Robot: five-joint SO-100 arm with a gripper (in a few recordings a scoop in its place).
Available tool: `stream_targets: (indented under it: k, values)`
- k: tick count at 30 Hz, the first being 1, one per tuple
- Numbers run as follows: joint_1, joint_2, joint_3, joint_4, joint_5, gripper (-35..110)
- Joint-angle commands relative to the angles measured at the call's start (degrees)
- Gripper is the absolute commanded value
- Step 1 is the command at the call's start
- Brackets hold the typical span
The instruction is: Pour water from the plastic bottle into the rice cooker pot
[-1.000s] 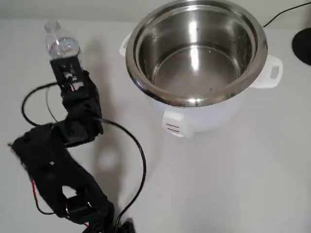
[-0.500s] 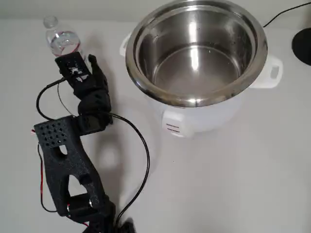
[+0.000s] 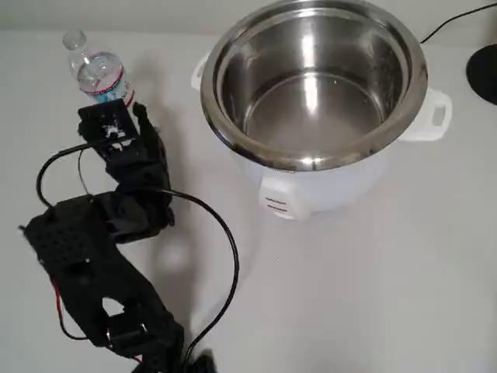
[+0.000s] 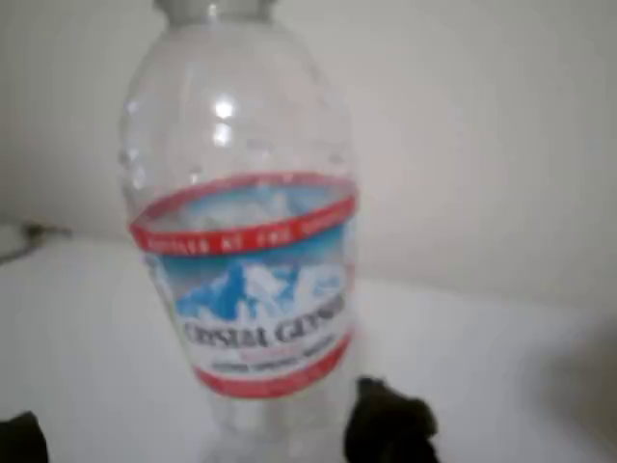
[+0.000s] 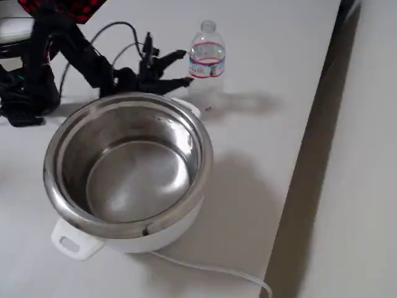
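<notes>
Now the tool, jaws apart, sits just beside the upright plastic bottle.

One plastic bottle, one rice cooker pot, one black arm.

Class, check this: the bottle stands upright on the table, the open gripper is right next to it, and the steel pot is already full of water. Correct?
Not quite. The fixed view shows the rice cooker pot empty, its bare bottom showing. The rest holds: the plastic bottle stands upright, with the open gripper beside it.
</notes>
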Motion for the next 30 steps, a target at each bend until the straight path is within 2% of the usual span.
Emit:
stream_targets:
  k: [1,4,7,11,15,16,18,24,27,30]
  values:
    - [1.0,16.8,11.3,1.0,4.7,39]
    - [3.0,26.2,18.1,5.4,8.2,38]
    - [5.7,43.4,25.2,19.9,14.9,34]
    - [9.0,81.5,29.4,63.0,28.5,30]
    - [9.8,114.1,31.2,94.7,37.6,25]
    - [9.7,117.6,30.9,100.4,38.9,24]
    - [12.7,117.7,26.7,107.8,46.2,21]
    - [22.9,117.5,18.0,119.6,65.6,8]
    - [27.9,117.5,13.8,126.3,72.3,1]
    - [31.9,117.5,10.1,136.1,76.4,0]
